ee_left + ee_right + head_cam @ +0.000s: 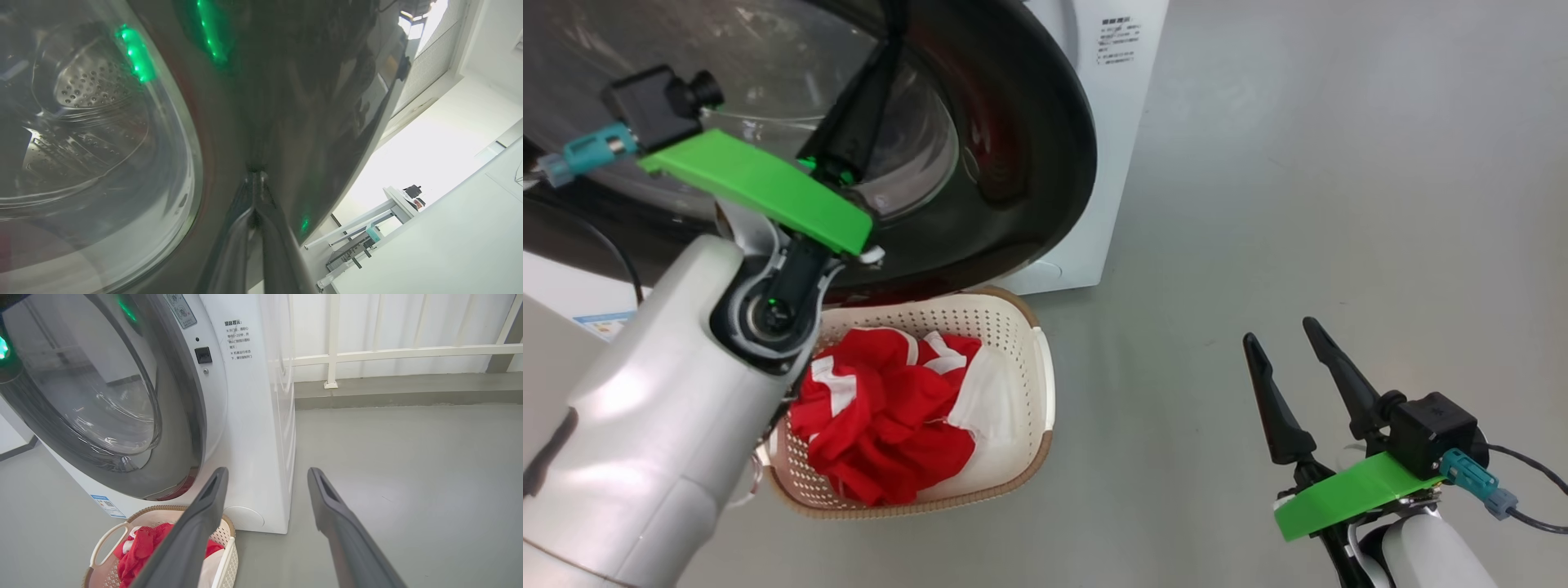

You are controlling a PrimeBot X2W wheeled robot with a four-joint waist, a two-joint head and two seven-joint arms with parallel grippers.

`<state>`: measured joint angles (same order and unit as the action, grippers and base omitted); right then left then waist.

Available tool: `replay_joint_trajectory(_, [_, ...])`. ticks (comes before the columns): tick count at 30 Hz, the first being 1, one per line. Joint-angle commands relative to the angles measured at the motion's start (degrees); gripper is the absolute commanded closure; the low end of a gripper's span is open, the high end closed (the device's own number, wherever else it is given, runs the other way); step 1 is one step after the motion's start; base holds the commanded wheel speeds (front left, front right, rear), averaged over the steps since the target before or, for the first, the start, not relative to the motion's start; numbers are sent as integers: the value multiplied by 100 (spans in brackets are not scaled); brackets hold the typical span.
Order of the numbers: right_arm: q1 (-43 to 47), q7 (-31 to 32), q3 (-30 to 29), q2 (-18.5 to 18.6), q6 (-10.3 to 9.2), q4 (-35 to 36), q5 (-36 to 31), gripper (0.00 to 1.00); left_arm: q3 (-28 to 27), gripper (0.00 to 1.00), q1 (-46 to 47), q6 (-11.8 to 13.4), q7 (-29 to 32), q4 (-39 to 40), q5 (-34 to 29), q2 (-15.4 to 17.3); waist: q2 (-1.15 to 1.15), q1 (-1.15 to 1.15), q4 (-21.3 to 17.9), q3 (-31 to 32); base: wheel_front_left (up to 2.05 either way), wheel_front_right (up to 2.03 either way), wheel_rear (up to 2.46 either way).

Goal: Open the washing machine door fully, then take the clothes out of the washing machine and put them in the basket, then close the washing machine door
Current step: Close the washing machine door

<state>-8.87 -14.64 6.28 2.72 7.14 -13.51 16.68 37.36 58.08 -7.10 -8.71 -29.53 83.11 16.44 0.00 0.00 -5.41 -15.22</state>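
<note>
The washing machine door (1029, 147), with a wide glossy black rim around bulging glass (102, 143), stands close to the front of the white washing machine (253, 437). My left gripper (255, 173) is shut and empty, its joined tips pressed on the black rim beside the glass. Through the glass I see the steel drum (81, 85). Red and white clothes (890, 425) lie heaped in the cream basket (1045, 384) on the floor just below the door. My right gripper (1281, 331) hangs open and empty over bare floor to the right of the basket.
Grey floor (1298, 204) stretches to the right of the machine. A white railing (333, 355) on a low kerb runs behind it. A small black latch hole (203, 355) shows on the machine's front beside the door. A white table frame (392, 200) stands far off.
</note>
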Motion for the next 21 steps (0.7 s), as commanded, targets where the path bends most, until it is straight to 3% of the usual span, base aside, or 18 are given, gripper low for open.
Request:
replay_joint_trajectory(1, [-138,-36,134,16,35,131,65,0,-134,100,303,-38,-92,50,46,235,0,0,-46,-19,0,0,0])
replay_joint_trajectory(21, [18,-36,-45,16,35,99,15,0,509,100,-158,-38,-490,125,173,453,0,0,258,272,0,0,0])
